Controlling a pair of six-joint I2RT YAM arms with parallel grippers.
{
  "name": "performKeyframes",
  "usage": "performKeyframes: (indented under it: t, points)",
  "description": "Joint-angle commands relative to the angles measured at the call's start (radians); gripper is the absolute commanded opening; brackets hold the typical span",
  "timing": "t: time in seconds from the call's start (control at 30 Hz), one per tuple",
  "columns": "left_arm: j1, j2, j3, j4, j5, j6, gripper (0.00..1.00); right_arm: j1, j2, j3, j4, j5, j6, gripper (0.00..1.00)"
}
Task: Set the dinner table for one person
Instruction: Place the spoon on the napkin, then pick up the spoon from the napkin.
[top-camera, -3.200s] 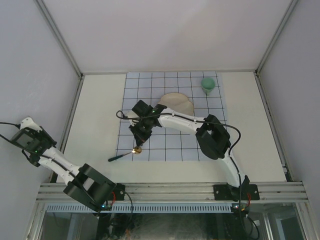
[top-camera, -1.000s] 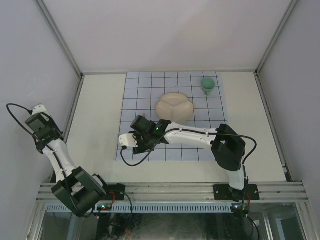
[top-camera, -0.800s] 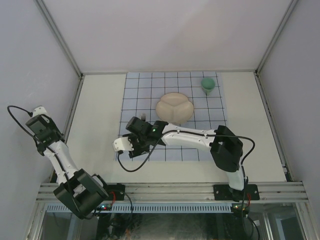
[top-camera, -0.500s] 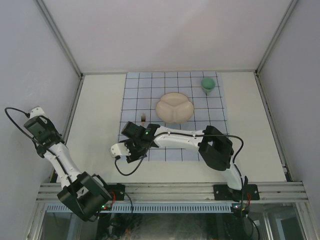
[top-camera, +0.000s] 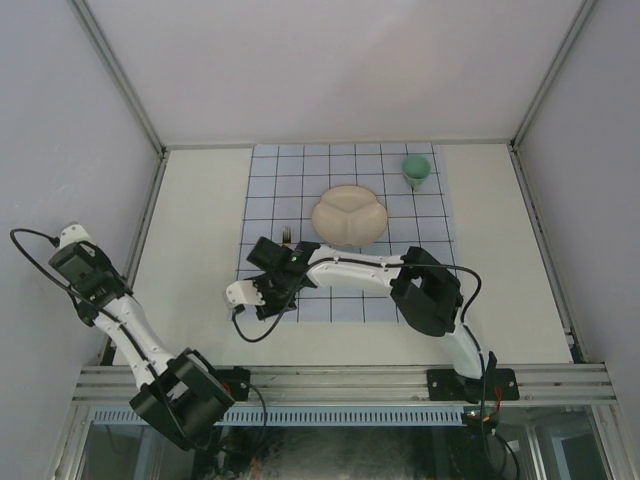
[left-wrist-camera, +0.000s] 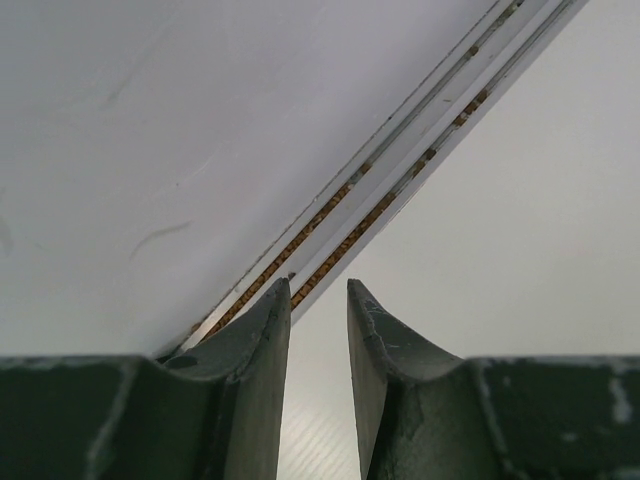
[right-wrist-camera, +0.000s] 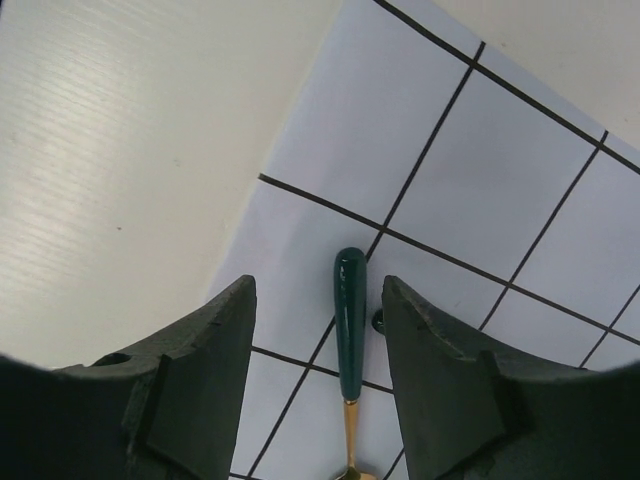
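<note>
The dinner table (top-camera: 195, 230) fills the middle of the overhead view, cream-white and matte. A pale-blue gridded cloth (top-camera: 270, 180) lies on its centre. Toward the top of the cloth sits a cream divided plate (top-camera: 349, 217), and a green cup (top-camera: 416, 170) stands near the cloth's upper right corner, well apart from the plate.

The right arm (top-camera: 350, 268) reaches from the lower right of the frame across the lower part of the cloth to its lower left area, below and left of the plate. In its wrist view the right gripper (right-wrist-camera: 318, 285) points down with its jaws spread fairly wide, one on each side of a green-handled utensil (right-wrist-camera: 349, 315). A gap shows on both sides of the handle, so nothing is clamped. The utensil lies flat on the cloth near the cloth's edge, with bare table at the upper left of that view. Its rounded handle end points up the frame. A gold neck runs off the bottom edge, so the head cannot be told.

The left arm (top-camera: 125, 320) stands at the far left of the overhead view, raised beside the wall and off the table. The left gripper (left-wrist-camera: 318, 300) shows only a narrow slot between its fingers, with nothing in it. Behind it are the white wall (left-wrist-camera: 150, 120) and a metal frame rail (left-wrist-camera: 400, 160).
</note>
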Motion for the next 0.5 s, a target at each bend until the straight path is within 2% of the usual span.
performKeyframes:
  t: [0.0, 0.47]
  points:
    - [0.039, 0.0, -0.01, 0.019, 0.009, 0.015, 0.34, -0.028, 0.035, 0.062, 0.012, -0.039, -0.033, 0.53]
    - [0.076, 0.089, 0.049, 0.027, 0.029, 0.011, 0.34, -0.068, 0.113, 0.138, 0.01, -0.057, -0.037, 0.5]
